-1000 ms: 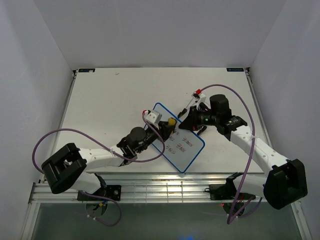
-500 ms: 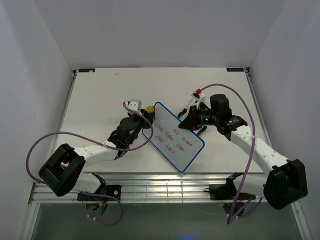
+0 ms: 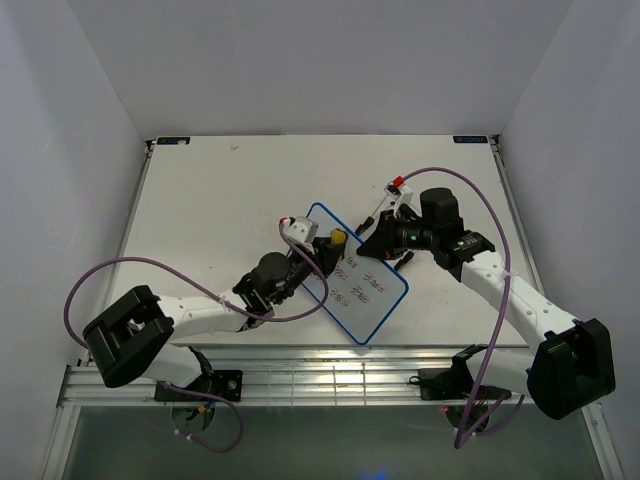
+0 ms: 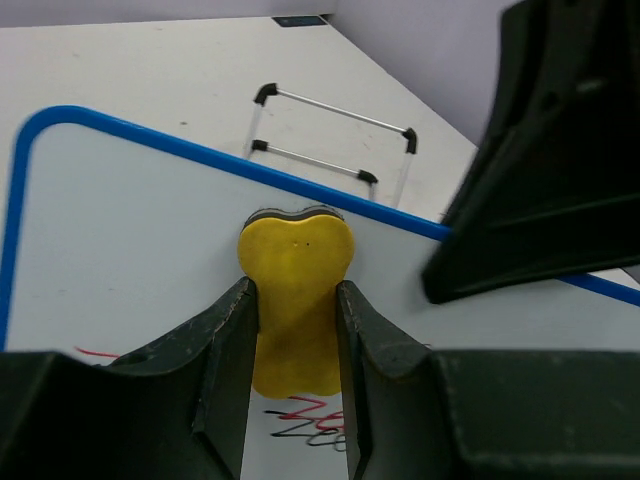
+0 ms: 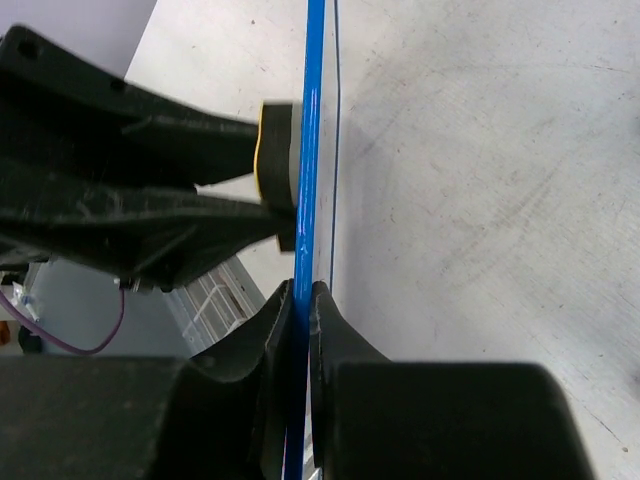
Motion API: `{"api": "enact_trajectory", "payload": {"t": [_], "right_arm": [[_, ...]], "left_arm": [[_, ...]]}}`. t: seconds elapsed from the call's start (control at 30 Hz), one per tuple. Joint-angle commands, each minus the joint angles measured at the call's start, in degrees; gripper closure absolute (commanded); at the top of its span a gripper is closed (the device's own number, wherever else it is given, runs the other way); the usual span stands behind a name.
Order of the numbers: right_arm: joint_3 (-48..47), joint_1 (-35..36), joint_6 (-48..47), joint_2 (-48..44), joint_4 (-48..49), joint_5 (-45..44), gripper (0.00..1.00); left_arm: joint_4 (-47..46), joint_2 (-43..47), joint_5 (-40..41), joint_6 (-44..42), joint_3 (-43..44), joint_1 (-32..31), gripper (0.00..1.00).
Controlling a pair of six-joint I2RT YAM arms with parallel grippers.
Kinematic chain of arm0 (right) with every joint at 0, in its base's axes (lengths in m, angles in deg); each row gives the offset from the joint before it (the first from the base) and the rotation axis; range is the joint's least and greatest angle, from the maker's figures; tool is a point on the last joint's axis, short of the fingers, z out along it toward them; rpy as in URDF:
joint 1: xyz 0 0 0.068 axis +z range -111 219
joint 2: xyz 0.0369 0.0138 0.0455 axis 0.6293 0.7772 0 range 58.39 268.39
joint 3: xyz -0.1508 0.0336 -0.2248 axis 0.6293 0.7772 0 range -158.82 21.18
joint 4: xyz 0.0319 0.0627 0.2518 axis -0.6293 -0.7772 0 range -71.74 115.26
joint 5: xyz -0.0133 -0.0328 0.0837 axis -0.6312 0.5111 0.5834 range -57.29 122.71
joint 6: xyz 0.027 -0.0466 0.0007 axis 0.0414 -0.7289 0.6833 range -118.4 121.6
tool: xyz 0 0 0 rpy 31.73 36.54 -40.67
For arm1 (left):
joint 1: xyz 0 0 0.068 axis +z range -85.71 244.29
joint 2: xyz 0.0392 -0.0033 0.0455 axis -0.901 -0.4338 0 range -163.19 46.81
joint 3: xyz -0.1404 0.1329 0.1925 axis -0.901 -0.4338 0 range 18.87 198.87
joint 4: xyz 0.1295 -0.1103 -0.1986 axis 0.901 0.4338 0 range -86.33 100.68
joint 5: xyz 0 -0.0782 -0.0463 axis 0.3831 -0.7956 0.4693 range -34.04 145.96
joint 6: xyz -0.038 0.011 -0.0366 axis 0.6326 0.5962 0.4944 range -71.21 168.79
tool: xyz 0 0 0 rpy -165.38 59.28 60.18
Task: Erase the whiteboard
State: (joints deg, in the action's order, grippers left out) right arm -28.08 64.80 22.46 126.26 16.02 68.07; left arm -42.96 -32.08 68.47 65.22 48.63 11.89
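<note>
The whiteboard point(image 3: 360, 290), white with a thin blue frame and red scribbles, lies tilted at the table's middle. My right gripper point(image 3: 372, 240) is shut on its far blue edge; the right wrist view shows the frame point(image 5: 312, 120) edge-on between the jaws point(image 5: 301, 292). My left gripper point(image 3: 328, 248) is shut on a yellow peanut-shaped eraser point(image 3: 338, 238) pressed on the board's upper part. In the left wrist view the eraser point(image 4: 295, 290) sits between the fingers point(image 4: 292, 330), with red and black scribbles point(image 4: 310, 420) just below it.
A small wire stand point(image 4: 335, 135) with black tips lies on the white table point(image 3: 220, 200) past the board's far edge. White walls close in the back and sides. A metal rail point(image 3: 300, 380) runs along the near edge.
My left gripper, off the board's left corner half a second ago, has swung back right with the eraser onto the board's upper part. The right gripper has held still.
</note>
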Motion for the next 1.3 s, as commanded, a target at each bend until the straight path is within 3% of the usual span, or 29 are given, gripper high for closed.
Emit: {"api": "enact_trajectory", "payload": {"t": [0.0,0.1,0.2,0.3,0.53,0.67,0.77,0.87,1.13,1.27], "right_arm": [[-4.4,2.3,2.6,-1.2,8.5,9.2,0.92],[-4.4,2.6,2.6,-1.6,8.5,9.5,0.92],[-4.1,2.8,2.4,-2.0,8.5,9.6,0.92],[-3.9,3.0,2.4,-2.3,8.5,9.7,0.92],[-4.4,3.8,4.6,-1.3,11.8,8.9,0.92],[-4.4,4.0,5.7,-0.6,12.0,5.3,0.92],[-4.2,4.1,7.3,0.1,14.0,3.2,0.92],[-3.7,4.1,9.5,1.2,16.6,0.7,0.92],[-3.0,4.9,14.5,4.3,22.8,-3.1,0.92],[-3.9,6.4,14.7,5.1,22.9,-3.0,0.92]], "left_arm": [[-0.6,-1.6,-2.2,-1.7,1.4,-3.9,0.9],[-0.4,-0.7,3.4,1.7,0.4,-1.1,0.9],[1.6,1.0,-2.7,7.2,-0.8,8.4,0.91],[2.9,1.2,-1.4,7.3,-0.5,12.3,0.9],[4.6,-2.2,-4.4,4.8,2.1,13.0,0.95],[4.0,-0.5,-4.8,3.3,0.9,9.2,0.96],[3.0,1.2,-0.1,0.5,-0.5,0.4,0.96],[2.4,2.1,3.8,1.8,-2.2,-3.7,0.97],[-0.7,3.4,6.1,6.9,-6.7,-9.1,0.98],[0.0,3.3,11.9,6.7,-6.5,-9.2,0.98]]}}
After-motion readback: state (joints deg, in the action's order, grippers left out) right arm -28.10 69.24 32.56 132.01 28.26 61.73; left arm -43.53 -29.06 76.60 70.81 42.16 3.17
